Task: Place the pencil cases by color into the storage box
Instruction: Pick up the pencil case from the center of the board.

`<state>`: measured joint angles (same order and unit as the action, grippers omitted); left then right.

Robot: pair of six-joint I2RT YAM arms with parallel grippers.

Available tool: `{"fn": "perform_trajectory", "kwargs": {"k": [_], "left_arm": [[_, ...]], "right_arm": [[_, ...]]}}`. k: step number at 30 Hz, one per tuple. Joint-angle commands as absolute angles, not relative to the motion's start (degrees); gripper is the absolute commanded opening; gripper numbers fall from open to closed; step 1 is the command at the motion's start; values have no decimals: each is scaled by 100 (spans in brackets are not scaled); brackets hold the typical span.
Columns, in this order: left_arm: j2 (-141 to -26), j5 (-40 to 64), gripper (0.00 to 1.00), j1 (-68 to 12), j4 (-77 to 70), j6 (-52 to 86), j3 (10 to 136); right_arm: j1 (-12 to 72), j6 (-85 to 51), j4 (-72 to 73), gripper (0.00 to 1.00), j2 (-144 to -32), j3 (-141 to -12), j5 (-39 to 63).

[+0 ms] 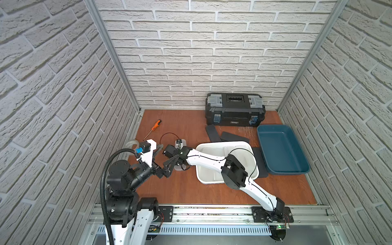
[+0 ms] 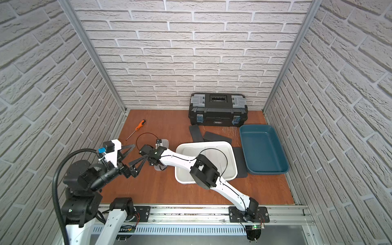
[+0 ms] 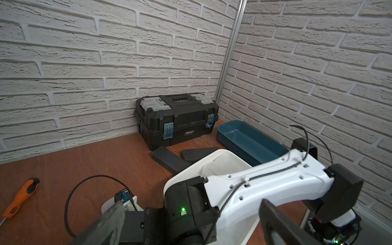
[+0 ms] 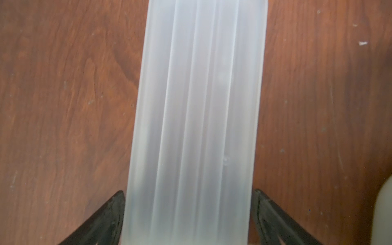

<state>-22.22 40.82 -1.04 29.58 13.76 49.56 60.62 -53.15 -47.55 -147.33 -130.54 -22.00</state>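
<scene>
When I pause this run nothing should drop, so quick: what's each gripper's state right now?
Left gripper: open, holding nothing.
Right gripper: open around the frosted pencil case, fingers beside its two long edges.

White brick walls [image 1: 212, 53], reddish-brown wooden floor [image 1: 191, 191].

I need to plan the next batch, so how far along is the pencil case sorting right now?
Done: frosted cases lie in the white bin. Under way: the right hand is open around another frosted case on the table. Remaining: black cases lie on the table; the blue bin is empty.
</scene>
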Motion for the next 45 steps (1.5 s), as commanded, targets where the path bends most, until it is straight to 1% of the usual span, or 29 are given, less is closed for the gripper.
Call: {"fn": "perform_trajectory", "kwargs": {"k": [1, 8, 17, 26, 35, 45], "left_arm": [[-2285, 3987, 98, -114, 2717, 1467, 5089], [-2302, 3850, 98, -107, 2794, 1481, 5120], [-2328, 3792, 98, -79, 2751, 1503, 5106], [-2386, 3393, 98, -79, 2693, 1758, 5216], [-2589, 3064, 98, -73, 2369, 2179, 5506], [-2886, 2654, 98, -75, 2119, 2546, 5745]], "right_arm": [[6135, -5403, -5027, 92, -14702, -12858, -1928], [6135, -5491, -5025, 86, -14781, -12949, -1865], [6205, -5389, -5331, 83, -14943, -13192, -1846], [6214, -5152, -5249, 71, -14628, -13148, -2068], [6363, -4786, -5092, 70, -14159, -13017, -2542], [6416, -4549, -4849, 70, -13623, -12931, -2707]]}}
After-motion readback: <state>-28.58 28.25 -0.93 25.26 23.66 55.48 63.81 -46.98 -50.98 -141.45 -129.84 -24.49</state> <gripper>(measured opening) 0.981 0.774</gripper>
